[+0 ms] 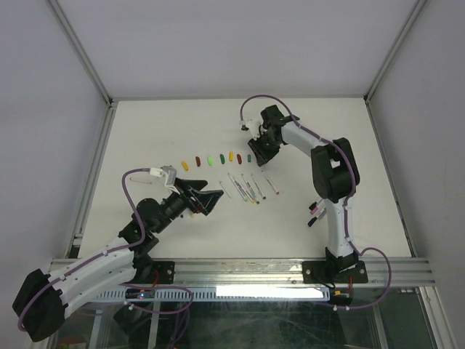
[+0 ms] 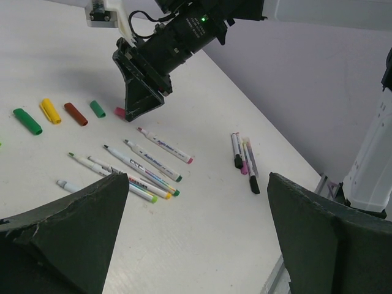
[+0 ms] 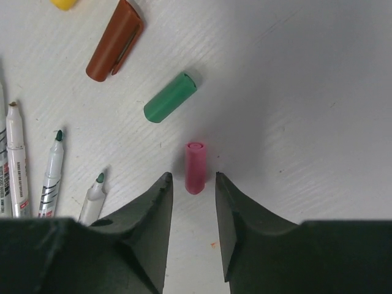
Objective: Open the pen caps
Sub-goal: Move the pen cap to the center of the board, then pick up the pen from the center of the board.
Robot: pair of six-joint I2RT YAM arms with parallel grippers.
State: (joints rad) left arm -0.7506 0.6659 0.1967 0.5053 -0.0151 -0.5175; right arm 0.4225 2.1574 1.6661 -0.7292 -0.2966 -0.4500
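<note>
**Entry: pink cap (image 3: 196, 166), at the right claw (image 3: 193, 179)**

- Location: you will find it lying flat on the tabletop (image 1: 182, 123), off its pen, at the right-hand end of the row of caps (image 1: 218, 159). Its nearest neighbour is the green cap (image 3: 170, 98), and the maroon cap (image 3: 114, 40) lies beyond that.
- Relation to the claw: the cap sits in line with the gap between the right claw's fingers (image 3: 160, 202). Its near end is about level with their tips, and the rest lies ahead.
- Long axis: it runs almost parallel to the fingers, so closing them would press on its long sides.
- Right claw: the fingers are apart and touch nothing. They are set only a little wider than the cap.
- Left claw (image 2: 196, 184): it is spread wide and empty. It hangs at the left side of the uncapped pens (image 2: 147, 162), well apart from the pink cap.
- Nearer arm: the right, plainly.
- Judgement: you cannot tell from this pose whether the cap is about to be gripped or has been let go.
- Outstanding: the capped pens (image 2: 245, 160) lie together near the right arm's base. You would probably reach them more readily with that arm.
</note>
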